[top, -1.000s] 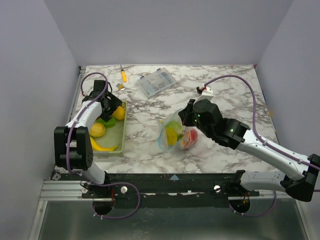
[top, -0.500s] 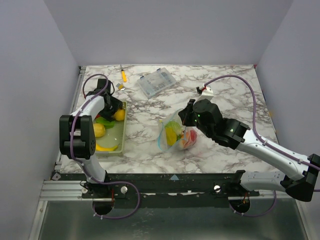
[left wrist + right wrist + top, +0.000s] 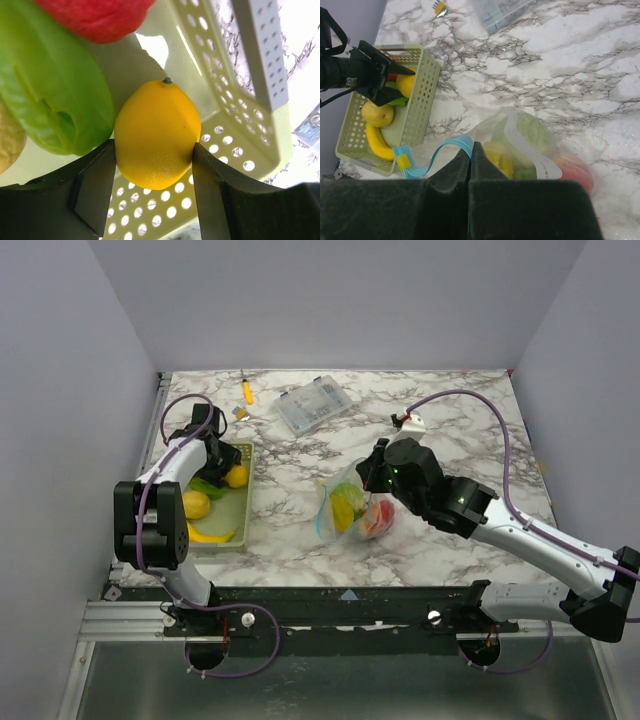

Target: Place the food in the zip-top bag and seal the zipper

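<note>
Left gripper (image 3: 153, 152) has its jaws clamped on the yellow lemon (image 3: 156, 131) down in the green basket (image 3: 252, 127), so we're mid-pick, and next comes a lift across to the zip-top bag (image 3: 345, 502) mid-table, its rim by the zipper (image 3: 451, 145) pinched tight by the right gripper (image 3: 470, 148).

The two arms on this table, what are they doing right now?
The left gripper is shut on a yellow lemon inside the green basket. The right gripper pinches the zip-top bag by its rim near the blue zipper. Some food is already in the bag; a banana and others wait in the basket.
</note>
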{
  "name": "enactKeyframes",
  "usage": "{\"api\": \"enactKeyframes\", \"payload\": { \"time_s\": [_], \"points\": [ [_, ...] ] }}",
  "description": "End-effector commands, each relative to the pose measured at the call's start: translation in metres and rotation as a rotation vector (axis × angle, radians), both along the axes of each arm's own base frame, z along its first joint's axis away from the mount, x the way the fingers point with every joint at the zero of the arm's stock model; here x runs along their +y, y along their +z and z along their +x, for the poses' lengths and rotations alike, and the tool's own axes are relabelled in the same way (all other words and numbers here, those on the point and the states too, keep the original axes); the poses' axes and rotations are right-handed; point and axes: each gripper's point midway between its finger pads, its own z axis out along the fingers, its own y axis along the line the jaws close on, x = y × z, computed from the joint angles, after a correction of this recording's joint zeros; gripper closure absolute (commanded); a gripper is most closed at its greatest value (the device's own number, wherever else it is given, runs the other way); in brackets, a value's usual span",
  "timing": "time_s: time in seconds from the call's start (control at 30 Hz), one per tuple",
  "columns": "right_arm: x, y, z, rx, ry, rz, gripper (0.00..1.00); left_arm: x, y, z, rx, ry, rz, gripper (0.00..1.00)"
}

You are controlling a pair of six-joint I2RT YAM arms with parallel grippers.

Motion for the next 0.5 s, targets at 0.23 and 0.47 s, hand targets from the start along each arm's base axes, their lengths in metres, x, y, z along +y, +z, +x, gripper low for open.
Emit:
{"api": "enactKeyframes", "payload": {
  "time_s": [0.23, 0.47],
  "points": [
    [0.008, 0.015, 0.005, -0.028, 0.016, 0.039, 0.99, -0.005, 0.051, -0.037, -0.133, -0.053, -0.022, 0.93],
    [0.01, 0.016, 0.005, -0.031, 0.021, 0.042, 0.99, -0.073, 0.137, -0.049, -0.584, -0.463, -0.172, 0.97]
  ]
}}
